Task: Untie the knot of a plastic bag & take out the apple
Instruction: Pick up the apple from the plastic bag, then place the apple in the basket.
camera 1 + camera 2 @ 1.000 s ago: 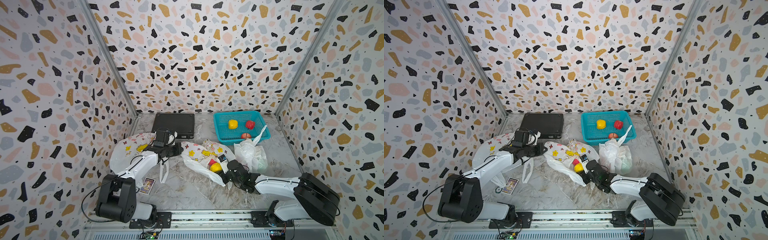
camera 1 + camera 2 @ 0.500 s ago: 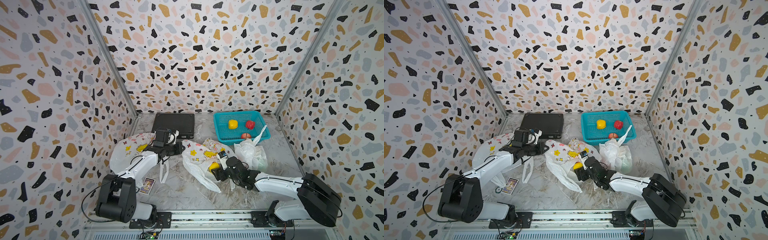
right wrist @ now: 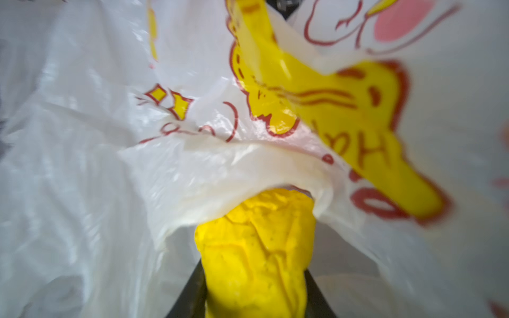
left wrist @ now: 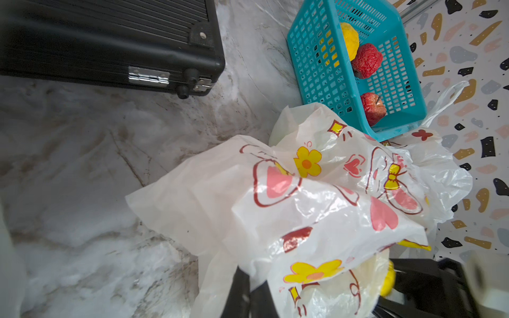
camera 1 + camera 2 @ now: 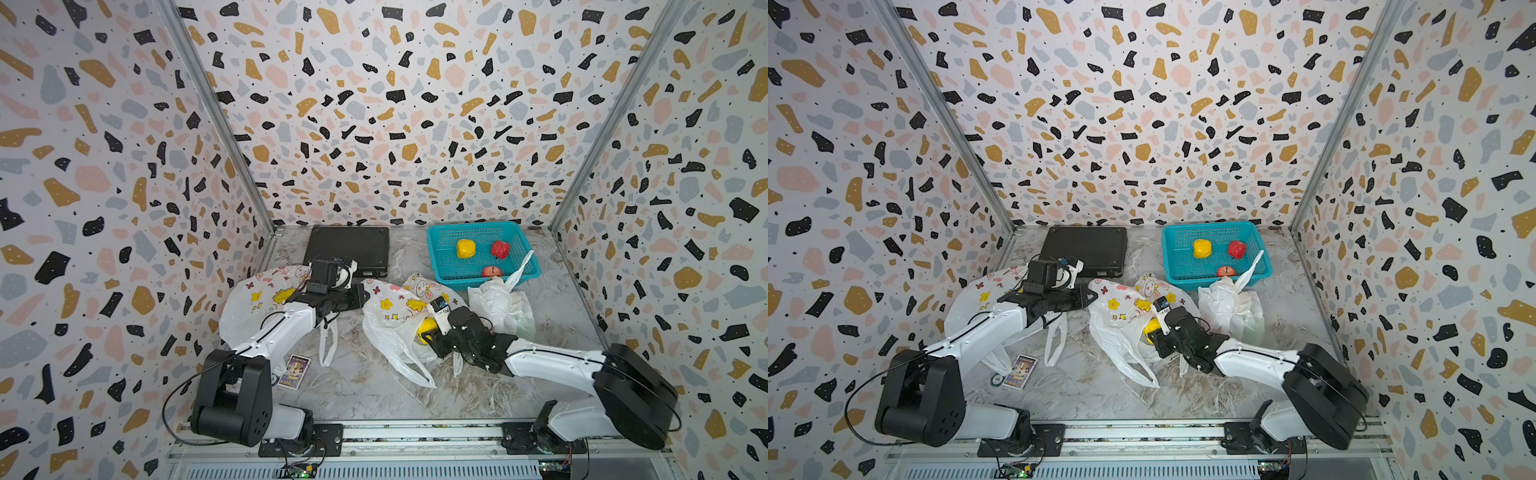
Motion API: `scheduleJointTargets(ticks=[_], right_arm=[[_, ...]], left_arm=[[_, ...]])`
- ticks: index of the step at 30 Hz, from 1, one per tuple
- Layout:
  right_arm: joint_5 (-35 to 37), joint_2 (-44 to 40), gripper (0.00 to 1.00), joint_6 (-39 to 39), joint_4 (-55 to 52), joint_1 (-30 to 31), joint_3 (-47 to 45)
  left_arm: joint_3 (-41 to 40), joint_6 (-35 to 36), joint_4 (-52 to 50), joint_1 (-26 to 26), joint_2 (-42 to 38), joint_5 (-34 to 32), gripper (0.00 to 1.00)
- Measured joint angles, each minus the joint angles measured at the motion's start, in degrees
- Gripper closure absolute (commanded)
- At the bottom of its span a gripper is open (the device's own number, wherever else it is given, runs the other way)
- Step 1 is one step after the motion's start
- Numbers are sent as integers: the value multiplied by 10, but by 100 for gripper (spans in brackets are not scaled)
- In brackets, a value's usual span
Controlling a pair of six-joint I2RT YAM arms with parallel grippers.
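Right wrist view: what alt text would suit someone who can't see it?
A wrinkled yellow fruit is pinched between two dark jaws, half tucked under the rim of a white plastic bag printed with red and yellow cartoons. The picture is slightly blurred.

1. We stood in a robot lab booth: speckled panels [image 5: 374, 104] closed three sides.
2. We saw the left arm [image 5: 282, 328] and right arm [image 5: 552, 365] bolted to a metal rail [image 5: 415, 434] before a marbled table [image 5: 365, 399].
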Motion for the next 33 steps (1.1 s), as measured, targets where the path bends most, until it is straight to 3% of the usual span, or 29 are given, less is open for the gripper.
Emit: scheduleJointTargets(ticks=[4, 8, 12, 16, 17, 20, 24, 28, 29, 32, 33], right_arm=[[-60, -131, 82, -31, -29, -3, -2], [-81, -165, 83, -55, -51, -13, 29], [-8, -96, 81, -66, -78, -79, 121], [44, 86, 73, -41, -83, -215, 271], [50, 133, 68, -34, -90, -240, 305], [66, 271, 30, -21, -136, -297, 408], [68, 376, 0, -25, -226, -317, 498], [41, 319, 3, -30, -258, -308, 449], [32, 282, 9, -30, -254, -304, 416], [8, 107, 42, -23, -227, -260, 274], [5, 50, 48, -21, -212, -232, 229]], left_arm=[[0, 0, -9, 2, -6, -17, 100], [0, -1, -16, 4, -6, -27, 100], [0, -3, -18, 4, -6, -30, 100], [0, -8, -20, 4, -13, -29, 100], [0, -10, -20, 4, -16, -29, 100], [0, -17, -23, 4, -31, -27, 100], [0, -27, -24, 4, -49, -25, 100], [1, -39, -24, 4, -51, -25, 100], [1, -43, -24, 4, -50, -25, 100], [3, -56, -24, 4, -50, -25, 100], [5, -60, -24, 4, -50, -26, 100]])
